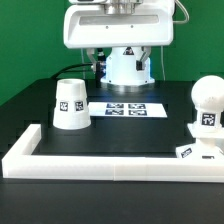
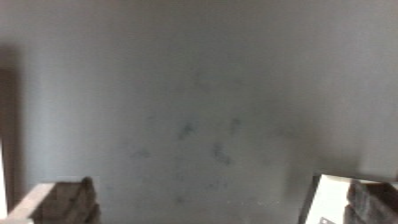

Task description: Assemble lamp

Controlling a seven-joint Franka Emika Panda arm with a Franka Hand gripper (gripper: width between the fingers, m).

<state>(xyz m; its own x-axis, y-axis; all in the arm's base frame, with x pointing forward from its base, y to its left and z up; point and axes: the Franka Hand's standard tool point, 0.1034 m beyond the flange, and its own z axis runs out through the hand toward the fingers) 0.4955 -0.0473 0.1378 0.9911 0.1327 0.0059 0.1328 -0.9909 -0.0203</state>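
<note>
The white cone shade [image 1: 70, 103] stands wide end down on the black table at the exterior view's left. The rounded bulb [image 1: 207, 100] stands upright at the exterior view's right, over the flat square base [image 1: 196, 151], which lies by the front bar. I cannot tell whether bulb and base are joined. My gripper [image 1: 126, 68] hangs high over the back middle of the table, far from all three parts. In the wrist view the gripper [image 2: 210, 200] is open and empty. Its fingertips [image 2: 63, 200] stand wide apart over bare dark table.
The marker board [image 1: 127, 107] lies flat in the middle of the table, between the shade and the bulb. Long white bars [image 1: 110, 165] edge the table at the front and at the exterior view's left. The robot's white base [image 1: 128, 62] stands behind the board.
</note>
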